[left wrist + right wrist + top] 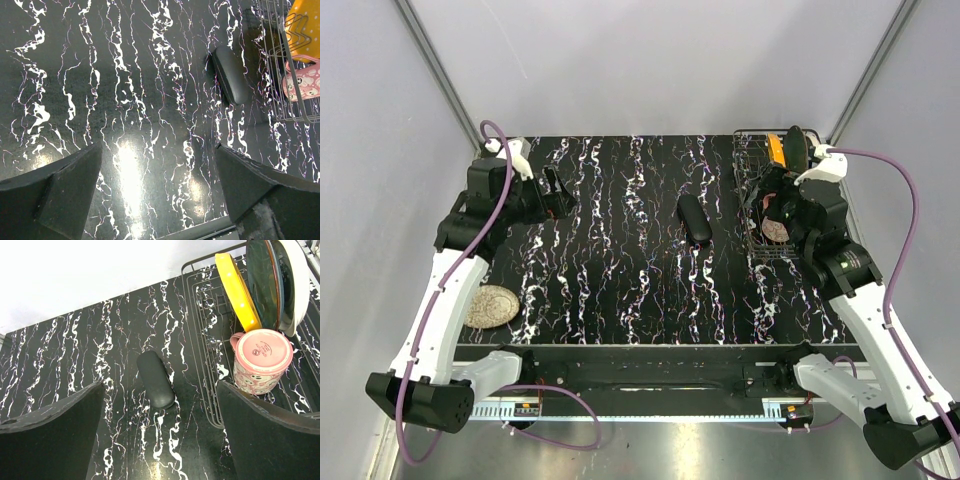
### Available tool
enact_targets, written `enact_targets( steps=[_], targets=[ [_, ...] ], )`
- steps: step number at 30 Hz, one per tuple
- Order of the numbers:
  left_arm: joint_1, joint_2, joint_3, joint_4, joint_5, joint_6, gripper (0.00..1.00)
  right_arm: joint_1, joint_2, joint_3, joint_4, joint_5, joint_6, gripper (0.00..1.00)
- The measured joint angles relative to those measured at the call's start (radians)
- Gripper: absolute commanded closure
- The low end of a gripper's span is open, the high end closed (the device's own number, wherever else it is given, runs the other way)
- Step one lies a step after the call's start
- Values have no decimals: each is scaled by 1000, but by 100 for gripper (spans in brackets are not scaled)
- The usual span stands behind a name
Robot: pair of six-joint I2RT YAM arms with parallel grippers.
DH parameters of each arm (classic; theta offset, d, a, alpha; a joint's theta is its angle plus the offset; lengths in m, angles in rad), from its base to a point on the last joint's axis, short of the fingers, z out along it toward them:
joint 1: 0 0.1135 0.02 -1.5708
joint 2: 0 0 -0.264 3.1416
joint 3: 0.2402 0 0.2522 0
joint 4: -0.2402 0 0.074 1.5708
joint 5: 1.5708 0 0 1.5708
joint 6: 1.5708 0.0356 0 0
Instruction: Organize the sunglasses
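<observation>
The sunglasses are not in view in any frame. A closed black oblong case point(695, 219) lies on the black marbled table right of centre; it also shows in the left wrist view point(230, 75) and the right wrist view point(155, 379). My left gripper point(557, 195) hangs open and empty over the table's far left point(157, 192). My right gripper point(775, 205) is open and empty at the left side of the wire rack, above the table to the right of the case point(160, 435).
A wire dish rack point(750, 150) at the far right holds a pink mug point(260, 360), a yellow plate point(237, 290) and a dark dish point(270, 280). A round woven coaster point(492, 305) lies near the front left.
</observation>
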Motion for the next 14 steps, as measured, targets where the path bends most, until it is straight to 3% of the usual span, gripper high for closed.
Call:
enact_targets(
  steps=[14],
  targets=[
    [0,0,8,-18,-5,3,1,0,0,0,-2,0,22,0]
  ],
)
